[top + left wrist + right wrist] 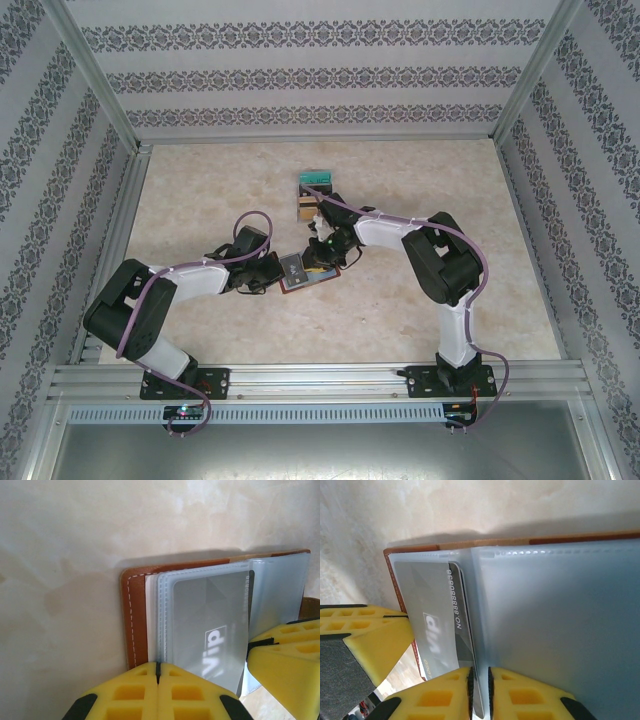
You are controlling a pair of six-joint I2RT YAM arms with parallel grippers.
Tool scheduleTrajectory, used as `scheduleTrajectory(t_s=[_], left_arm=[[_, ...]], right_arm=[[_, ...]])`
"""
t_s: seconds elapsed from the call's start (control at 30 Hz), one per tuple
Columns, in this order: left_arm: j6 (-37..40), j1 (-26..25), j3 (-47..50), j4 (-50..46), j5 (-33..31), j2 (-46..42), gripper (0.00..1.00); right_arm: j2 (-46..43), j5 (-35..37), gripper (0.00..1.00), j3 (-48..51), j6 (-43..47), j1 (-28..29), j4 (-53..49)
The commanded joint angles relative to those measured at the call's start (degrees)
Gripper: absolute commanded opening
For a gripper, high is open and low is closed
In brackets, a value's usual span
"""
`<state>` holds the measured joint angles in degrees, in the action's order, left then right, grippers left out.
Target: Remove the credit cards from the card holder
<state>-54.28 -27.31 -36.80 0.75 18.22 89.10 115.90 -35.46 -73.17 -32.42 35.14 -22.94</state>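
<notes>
The left gripper (157,682) has its yellow fingers pressed together at the near edge of the open brown leather card holder (134,615), which lies flat directly in front of it. The right gripper (480,692) has its fingers a little apart around a thin edge of a pale grey plastic credit card (427,615), and I cannot tell if the fingers really press anything.

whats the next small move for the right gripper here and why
Probably pinch the right gripper firmly and pull the grey card out of its sleeve: the card's edge seems to sit between its slightly parted jaws, and the left gripper is clamped on the card holder.
</notes>
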Motion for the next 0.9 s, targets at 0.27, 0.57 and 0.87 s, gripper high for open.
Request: scheduleTrajectory(t_s=[0.27, 0.57, 0.87], left_arm=[[0.4, -0.6, 0.4, -2.9, 0.1, 3.0, 0.00], [0.4, -0.7, 0.2, -2.8, 0.3, 3.3, 0.00], [1.7, -0.8, 0.1, -4.7, -0.9, 2.8, 0.00]], right_arm=[[1.6, -2.3, 0.22, -1.8, 0.9, 1.4, 0.2], [1.1, -2.3, 0.09, -1.2, 0.8, 1.5, 0.7], [-1.9, -1.2, 0.00, 2.1, 0.4, -0.6, 2.6]])
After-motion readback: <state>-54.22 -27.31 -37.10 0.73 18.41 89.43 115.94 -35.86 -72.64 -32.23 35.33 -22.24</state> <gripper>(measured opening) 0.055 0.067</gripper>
